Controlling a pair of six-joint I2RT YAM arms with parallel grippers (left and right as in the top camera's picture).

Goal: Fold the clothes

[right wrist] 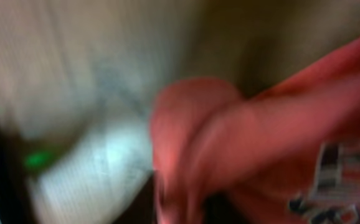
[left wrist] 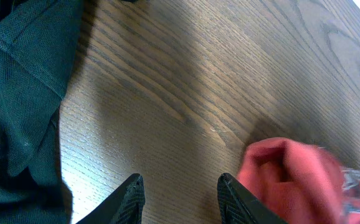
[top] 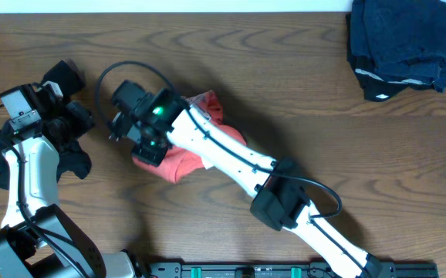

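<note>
- Spreading comes first, I judge: the counter [top: 300, 85] has bare wood in the middle where a garment could be laid flat before any fold.
- Far right, a dark pile [top: 400, 46] with small white marks sits bunched near the far edge, well apart from both arms.
- The coral-red T-shirt [top: 178, 164] lies crumpled left of centre, partly under the right arm. It wants a pinch at a hem or shoulder rather than the middle of the bundle, so it opens as it lifts.
- A dark garment [left wrist: 18, 93] lies limp at the left, beside the left arm.
- The right hand [top: 130, 131] is at the T-shirt's left edge; its own view is too blurred, so I cannot tell whether it grasps cloth.
- The left hand [left wrist: 183, 198] is released, fingers apart over bare wood, between the dark garment and the T-shirt.
</note>
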